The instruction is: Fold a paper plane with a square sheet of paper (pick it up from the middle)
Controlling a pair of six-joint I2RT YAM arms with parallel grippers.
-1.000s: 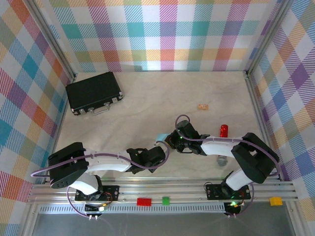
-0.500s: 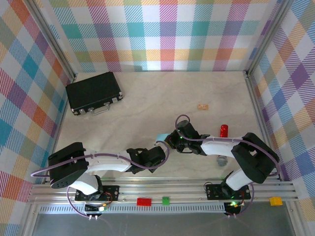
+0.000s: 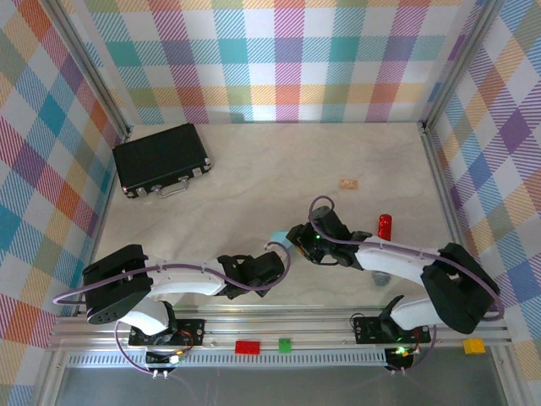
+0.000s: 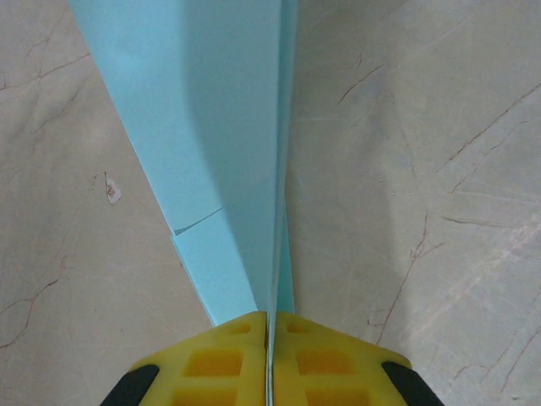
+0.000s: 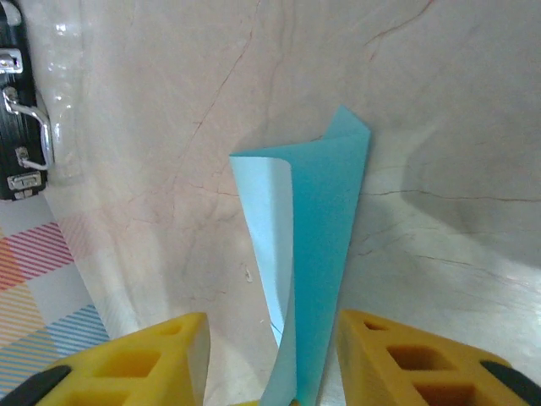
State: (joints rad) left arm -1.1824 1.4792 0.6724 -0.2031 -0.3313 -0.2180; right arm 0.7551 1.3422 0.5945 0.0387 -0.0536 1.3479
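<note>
Where the two arms meet near the front middle of the tabletop (image 3: pixel 254 178), the folded turquoise paper (image 3: pixel 279 238) stands up on edge between them, its far end touching the marble-patterned surface. The left pincer (image 4: pixel 268 321) is pressed together on the paper's near edge, its yellow fingers (image 4: pixel 211 359) clamping the layers at a centre crease, and from there the paper (image 4: pixel 220 127) widens away over the tabletop as a long tapering flap. In the overhead view the left pincer (image 3: pixel 270 256) sits just below the paper, and the right pincer (image 3: pixel 296 237) is just beside it on the right. The right pincer (image 5: pixel 269 320) stands spread, its yellow fingers (image 5: pixel 161 355) well apart on either side of the paper (image 5: pixel 325 220); there the paper shows a darker outer layer and a paler inner one curling open at the top. A black case (image 3: pixel 161 159) lies at the far left, a small tan scrap (image 3: pixel 348 183) lies well beyond the arms, and a red can (image 3: pixel 385 225) stands beside the right arm.
</note>
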